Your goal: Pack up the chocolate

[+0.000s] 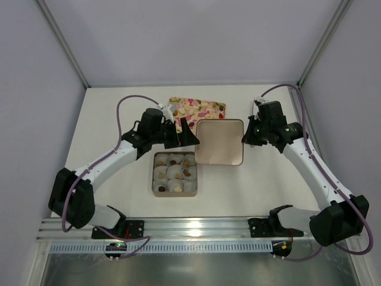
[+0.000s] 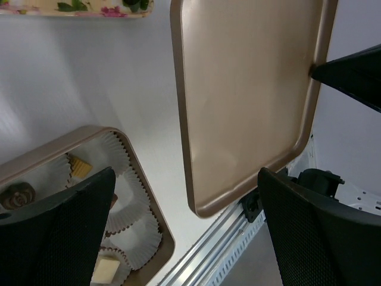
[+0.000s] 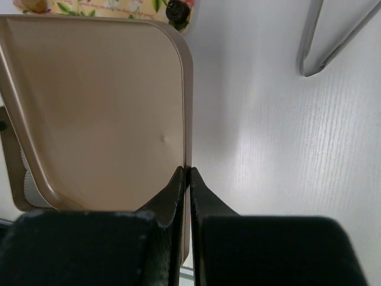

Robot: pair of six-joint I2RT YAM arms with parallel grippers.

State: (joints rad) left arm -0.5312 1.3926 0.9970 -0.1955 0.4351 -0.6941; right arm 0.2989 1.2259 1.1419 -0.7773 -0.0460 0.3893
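White table (image 1: 119, 107), right pincer (image 3: 186, 174) pinching lid (image 3: 101, 101) rim, left pincer (image 1: 181, 138) spread

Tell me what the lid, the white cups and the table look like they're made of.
Lid: smooth satin gold with a soft sheen and one small dent, so thin metal or coated card; I can't say which. Cups: white paper by the look, with crinkled, pleated walls. Table: matte white with faint grain lines, likely laminate.
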